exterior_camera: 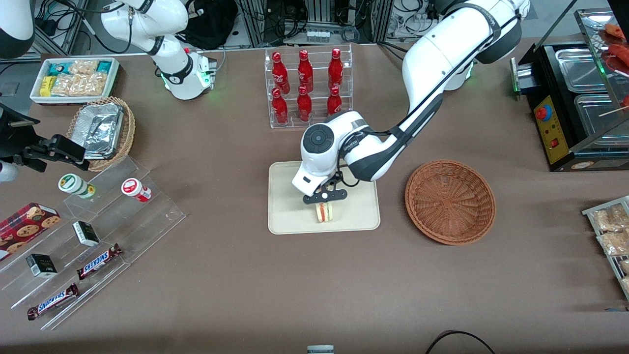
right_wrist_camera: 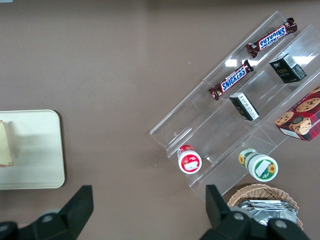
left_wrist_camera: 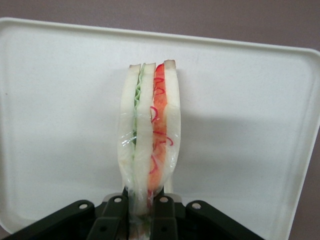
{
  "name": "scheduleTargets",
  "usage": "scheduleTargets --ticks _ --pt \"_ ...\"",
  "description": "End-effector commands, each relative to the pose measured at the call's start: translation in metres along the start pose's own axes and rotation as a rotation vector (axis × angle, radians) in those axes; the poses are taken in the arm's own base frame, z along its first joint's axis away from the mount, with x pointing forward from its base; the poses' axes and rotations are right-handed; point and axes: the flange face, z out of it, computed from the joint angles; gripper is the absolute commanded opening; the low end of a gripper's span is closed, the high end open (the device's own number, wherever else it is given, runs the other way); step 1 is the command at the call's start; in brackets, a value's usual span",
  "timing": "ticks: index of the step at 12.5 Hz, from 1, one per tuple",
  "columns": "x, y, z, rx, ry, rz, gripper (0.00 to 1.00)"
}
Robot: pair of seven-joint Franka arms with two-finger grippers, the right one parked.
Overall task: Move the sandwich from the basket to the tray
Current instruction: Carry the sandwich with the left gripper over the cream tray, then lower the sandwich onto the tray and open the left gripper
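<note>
The sandwich (exterior_camera: pixel 324 212) is held on its edge above the tray (exterior_camera: pixel 290 216), over the part of the tray nearer the front camera, with a bare strip of cream surface between it and the tray's near rim. The left arm's gripper (exterior_camera: pixel 324 200) is directly above it, and in the wrist view its black fingers (left_wrist_camera: pixel 116 216) are closed on the sandwich's (left_wrist_camera: pixel 149 135) wrapped end, with the bread slices and the red and green filling running away from the jaws over the tray's (left_wrist_camera: pixel 60 100) flat bottom. On both flanks of the sandwich the tray lies bare out to its low rim and rounded corners. The basket (exterior_camera: pixel 450 201) sits on the brown table (exterior_camera: pixel 236 275) beside the tray, toward the working arm's end, with a gap of tabletop between the two rims; nothing shows inside it. A clear rack of red bottles (exterior_camera: pixel 307 83) stands farther from the front camera than the tray, near its rim but apart from it. A stepped clear display (exterior_camera: pixel 93 241) with candy bars and small cartons lies well off toward the parked arm's end. The tabletop nearer the camera than the tray is open. The left arm (exterior_camera: pixel 442 64) reaches in from above the basket's side, its forearm sloping down to a bent wrist, so the gripper points straight down over the tray.
</note>
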Motion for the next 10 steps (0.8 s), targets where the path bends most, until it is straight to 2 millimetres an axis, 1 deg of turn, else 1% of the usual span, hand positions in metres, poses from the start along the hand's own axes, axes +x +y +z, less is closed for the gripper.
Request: scheduleTargets --ticks 1,4,5,6,7,9,10 --pt "0.0 0.01 0.004 -0.008 0.004 -0.012 0.16" --pt "-0.002 0.012 0.006 -0.025 -0.014 -0.012 0.17" --pt "-0.003 0.012 0.006 -0.029 -0.031 -0.015 0.2" --pt "-0.002 0.012 0.006 -0.031 -0.032 -0.017 0.53" --pt "-0.003 0.012 0.005 -0.037 -0.042 -0.025 0.99" --pt "0.002 0.008 -0.004 -0.044 -0.046 -0.043 1.0" --pt "0.004 0.008 -0.017 -0.05 -0.033 -0.052 1.0"
